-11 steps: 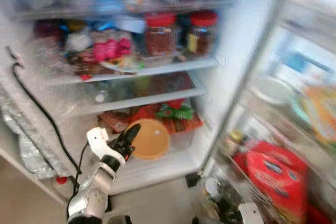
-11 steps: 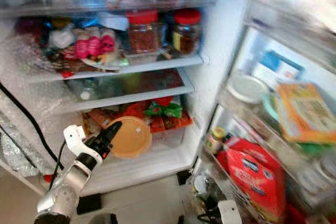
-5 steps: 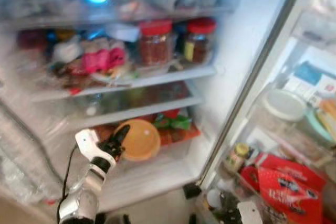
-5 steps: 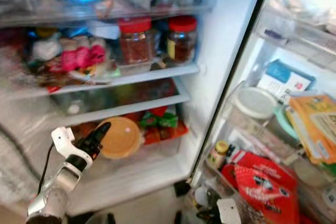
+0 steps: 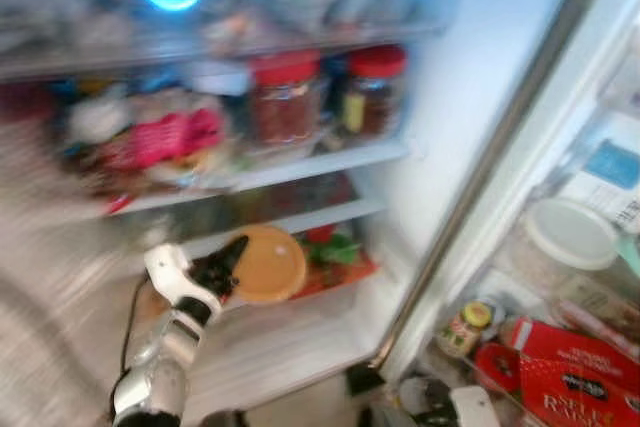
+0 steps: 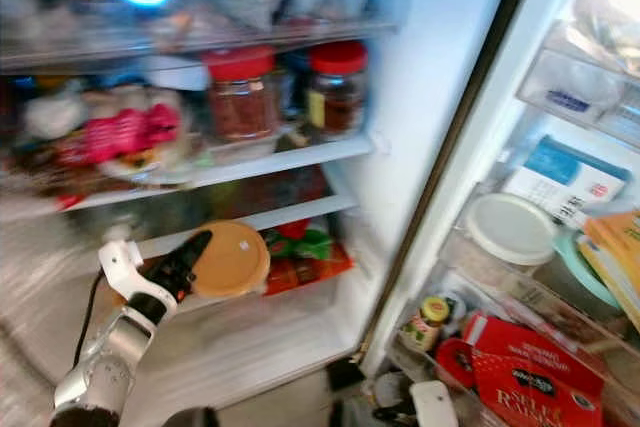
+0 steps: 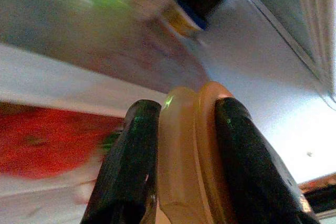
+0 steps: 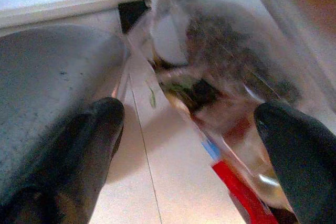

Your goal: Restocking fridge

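An orange lid (image 5: 266, 264) is clamped by the left gripper (image 7: 181, 145) before the fridge (image 5: 440, 97); the right gripper's (image 8: 194, 145) fingers are spread wide, empty.

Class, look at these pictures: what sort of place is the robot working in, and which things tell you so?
Most likely a home kitchen, at an open fridge: red-lidded jars on a shelf, packed door racks, and the left gripper holding an orange lid.
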`<state>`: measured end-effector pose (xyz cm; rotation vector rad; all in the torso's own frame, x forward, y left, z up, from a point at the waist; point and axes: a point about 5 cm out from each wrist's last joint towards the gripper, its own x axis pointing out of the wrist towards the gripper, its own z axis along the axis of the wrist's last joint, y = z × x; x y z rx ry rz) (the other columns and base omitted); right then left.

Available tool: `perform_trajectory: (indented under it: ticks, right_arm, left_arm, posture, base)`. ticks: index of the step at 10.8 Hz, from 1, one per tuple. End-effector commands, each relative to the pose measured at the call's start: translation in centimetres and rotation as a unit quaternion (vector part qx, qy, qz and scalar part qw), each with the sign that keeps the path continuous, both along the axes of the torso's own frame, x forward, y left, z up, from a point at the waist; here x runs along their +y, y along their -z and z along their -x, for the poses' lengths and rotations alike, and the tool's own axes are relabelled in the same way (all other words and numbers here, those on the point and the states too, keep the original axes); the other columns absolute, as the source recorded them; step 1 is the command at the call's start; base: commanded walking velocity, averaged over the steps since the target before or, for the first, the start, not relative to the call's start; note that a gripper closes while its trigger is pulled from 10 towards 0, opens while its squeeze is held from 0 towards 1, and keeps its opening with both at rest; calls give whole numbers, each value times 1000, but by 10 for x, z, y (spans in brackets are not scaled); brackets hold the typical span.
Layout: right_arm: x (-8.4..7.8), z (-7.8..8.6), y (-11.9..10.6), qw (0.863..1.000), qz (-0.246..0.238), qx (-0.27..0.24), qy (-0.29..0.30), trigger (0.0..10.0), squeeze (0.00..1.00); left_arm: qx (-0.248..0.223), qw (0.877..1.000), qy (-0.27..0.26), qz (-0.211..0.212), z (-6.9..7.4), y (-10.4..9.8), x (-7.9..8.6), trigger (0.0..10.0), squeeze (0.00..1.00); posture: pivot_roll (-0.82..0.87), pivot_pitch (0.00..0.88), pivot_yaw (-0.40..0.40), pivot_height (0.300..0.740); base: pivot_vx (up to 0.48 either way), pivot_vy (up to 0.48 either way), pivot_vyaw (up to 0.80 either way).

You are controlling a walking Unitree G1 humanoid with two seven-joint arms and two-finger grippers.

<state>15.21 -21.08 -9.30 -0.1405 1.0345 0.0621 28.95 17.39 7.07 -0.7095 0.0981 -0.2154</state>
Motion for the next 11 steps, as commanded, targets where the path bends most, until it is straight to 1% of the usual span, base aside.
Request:
perform_trajectory:
  ticks: [1,4,5,6,8,11]
  right_arm:
    - [-6,1,0,1000,3,9,7,10000,0]
    - [-5,1,0,1000,3,9,5,10000,0]
    - [-5,1,0,1000,3,8,5,10000,0]
    - [-5,1,0,1000,3,9,5,10000,0]
    - [-5,1,0,1000,3,9,5,10000,0]
    - [-5,1,0,1000,2,9,5,10000,0]
  left_arm:
    - [-2,1000,20,7,-3,-1,-15,10000,0]
    - [-5,1000,11,12,-6,-2,-15,10000,0]
    - [-7,1000,-7,5,-10,-3,-14,10000,0]
    - [7,998,-58,3,-17,-2,-6,10000,0]
    - [9,997,-76,26,-22,-3,-2,10000,0]
    - [8,996,-82,26,-24,-2,-2,10000,0]
  posture:
    - [-103,0,-43,628]
    - [-101,0,-44,628]
    - [-103,0,-43,628]
    - [-103,0,-44,628]
    - [-105,0,-43,628]
    - [-105,0,-43,628]
  base:
    - [315,0,0]
    - [316,0,0]
    - [277,0,0]
    - [0,0,0]
    - [0,0,0]
    - [0,0,0]
